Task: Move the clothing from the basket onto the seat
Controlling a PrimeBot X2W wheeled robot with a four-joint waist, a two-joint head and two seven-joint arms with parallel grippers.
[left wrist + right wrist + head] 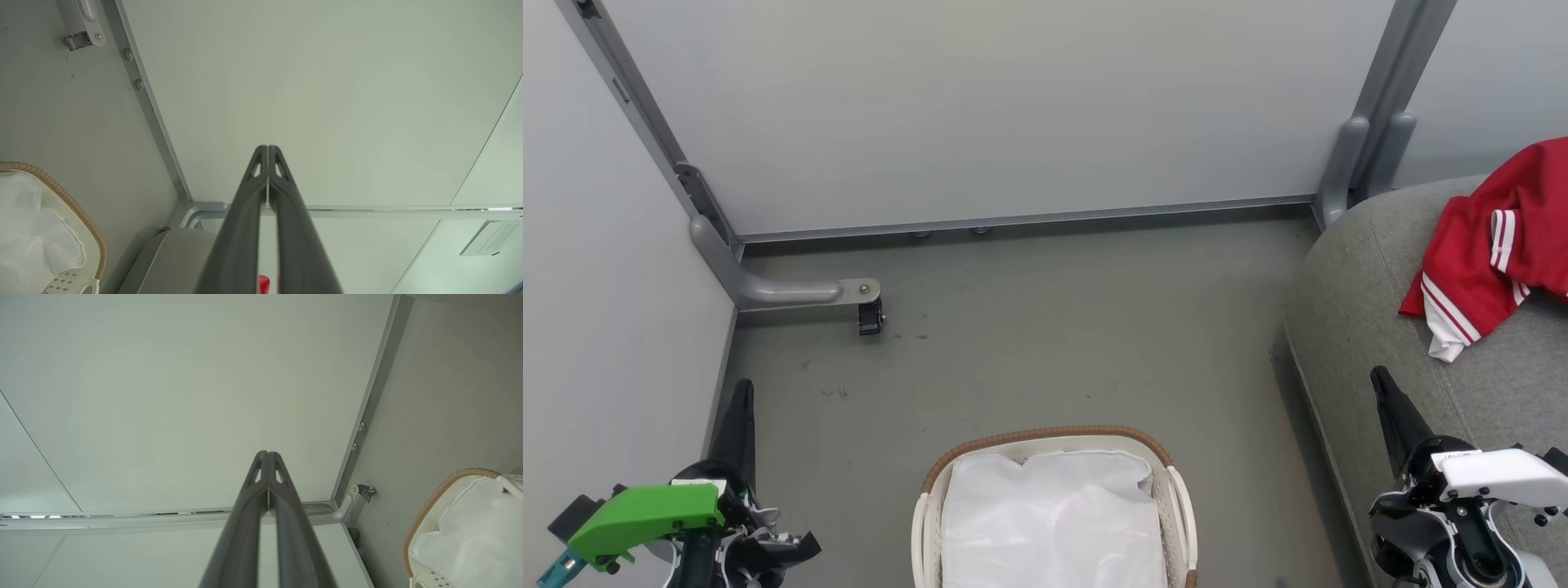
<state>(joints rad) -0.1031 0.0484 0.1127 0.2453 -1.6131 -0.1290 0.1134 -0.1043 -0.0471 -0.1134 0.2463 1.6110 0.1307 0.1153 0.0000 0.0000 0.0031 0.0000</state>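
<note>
The clothing (1490,253), a red jersey with white stripes, lies crumpled on the grey seat (1356,294) at the right. The basket (1045,435) stands on the floor at bottom centre and holds a white liner sheet (1054,514). My left gripper (742,392) is at lower left, shut and empty, to the left of the basket. My right gripper (1380,379) is at lower right, shut and empty, over the seat's front edge. In the left wrist view the gripper (267,150) is shut, with the basket (65,194) and seat (171,261) below. The right wrist view shows that gripper (267,454) shut, beside the basket (437,494).
Pale partition panels (996,106) wall in the back and left. A grey metal panel foot with a black caster (870,317) juts onto the grey floor (1054,327) at the back left. Another panel post (1356,163) stands behind the seat.
</note>
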